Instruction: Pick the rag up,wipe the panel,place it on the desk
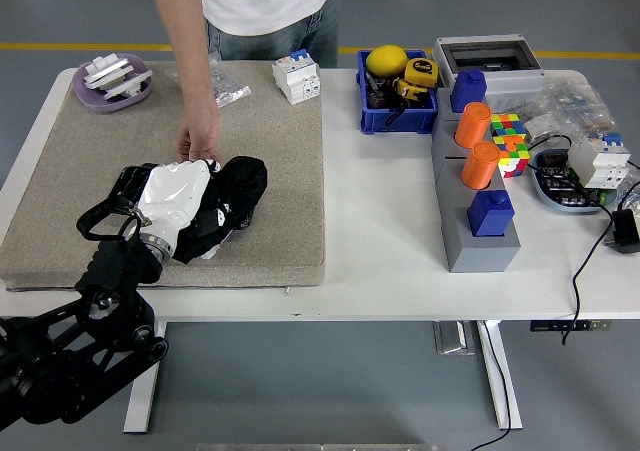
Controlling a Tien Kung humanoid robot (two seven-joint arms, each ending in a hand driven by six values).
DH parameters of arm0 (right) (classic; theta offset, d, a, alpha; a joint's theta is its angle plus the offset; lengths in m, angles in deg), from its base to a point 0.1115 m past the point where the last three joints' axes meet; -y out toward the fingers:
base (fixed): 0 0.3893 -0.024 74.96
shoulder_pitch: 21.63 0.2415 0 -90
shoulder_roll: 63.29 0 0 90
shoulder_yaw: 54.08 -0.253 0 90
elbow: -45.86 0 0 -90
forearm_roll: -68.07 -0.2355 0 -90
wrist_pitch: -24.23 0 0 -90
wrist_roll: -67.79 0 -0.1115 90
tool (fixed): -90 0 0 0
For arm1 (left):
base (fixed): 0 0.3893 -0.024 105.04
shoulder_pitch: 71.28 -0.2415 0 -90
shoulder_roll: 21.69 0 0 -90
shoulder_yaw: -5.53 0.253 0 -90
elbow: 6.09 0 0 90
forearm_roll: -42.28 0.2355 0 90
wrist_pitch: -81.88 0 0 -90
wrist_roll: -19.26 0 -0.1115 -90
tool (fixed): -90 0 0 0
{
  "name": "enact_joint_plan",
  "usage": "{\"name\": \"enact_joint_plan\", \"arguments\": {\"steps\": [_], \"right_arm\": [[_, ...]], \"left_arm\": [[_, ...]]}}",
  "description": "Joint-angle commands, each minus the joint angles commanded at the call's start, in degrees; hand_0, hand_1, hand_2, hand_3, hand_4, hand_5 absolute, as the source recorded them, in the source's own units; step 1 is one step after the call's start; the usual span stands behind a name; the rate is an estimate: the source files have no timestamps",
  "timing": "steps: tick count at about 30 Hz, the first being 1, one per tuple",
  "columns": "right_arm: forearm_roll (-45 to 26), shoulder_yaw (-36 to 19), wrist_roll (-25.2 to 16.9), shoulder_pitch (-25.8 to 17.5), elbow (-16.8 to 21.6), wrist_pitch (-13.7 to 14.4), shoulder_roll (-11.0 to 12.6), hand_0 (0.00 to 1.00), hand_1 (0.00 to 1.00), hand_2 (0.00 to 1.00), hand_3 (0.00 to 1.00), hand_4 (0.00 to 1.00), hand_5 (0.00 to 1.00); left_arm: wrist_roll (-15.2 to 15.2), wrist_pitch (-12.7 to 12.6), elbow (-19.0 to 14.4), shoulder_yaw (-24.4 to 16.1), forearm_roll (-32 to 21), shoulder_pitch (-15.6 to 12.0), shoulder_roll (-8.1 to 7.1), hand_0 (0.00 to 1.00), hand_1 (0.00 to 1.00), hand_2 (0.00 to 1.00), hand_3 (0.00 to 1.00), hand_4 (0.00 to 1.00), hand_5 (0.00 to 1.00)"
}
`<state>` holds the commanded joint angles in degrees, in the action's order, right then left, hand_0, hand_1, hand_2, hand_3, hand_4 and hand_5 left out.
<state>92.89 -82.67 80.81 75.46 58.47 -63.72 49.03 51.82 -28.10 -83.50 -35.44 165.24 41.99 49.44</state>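
Note:
A black rag (238,193) lies bunched on the beige mat (280,141), under and to the right of my left hand (180,203). That hand has a white back, and its fingers are curled on the rag, pressing it down. The panel is almost wholly hidden beneath the hand and rag. A glossy black part (126,184) shows at the hand's left; I cannot tell whether it belongs to the panel. A person's hand (200,134) reaches down from the far side, its fingertips touching the far edge of the rag and my hand.
On the mat's far edge are a purple dish (113,81) with white parts, a plastic bag (225,91) and a white breaker (298,77). To the right are a blue bin (398,93), grey blocks with orange cylinders (480,161), a colour cube (510,141) and cables.

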Motion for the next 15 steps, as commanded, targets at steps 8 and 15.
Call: {"name": "enact_joint_plan", "arguments": {"steps": [8,15], "right_arm": [[2.3,-2.1,0.0,0.0,0.3,0.2,0.0,0.742,0.598,0.616,0.563,0.976,0.486],[3.4,-3.1,0.0,-0.1,0.5,0.1,-0.1,0.742,0.598,0.615,0.563,0.979,0.489]], "left_arm": [[0.0,0.2,2.2,-3.8,0.5,-1.0,-0.78,0.197,0.295,0.506,0.567,0.481,0.002],[0.1,0.6,4.1,-7.0,0.6,-1.6,-1.68,0.195,0.295,0.506,0.567,0.481,0.002]]}}
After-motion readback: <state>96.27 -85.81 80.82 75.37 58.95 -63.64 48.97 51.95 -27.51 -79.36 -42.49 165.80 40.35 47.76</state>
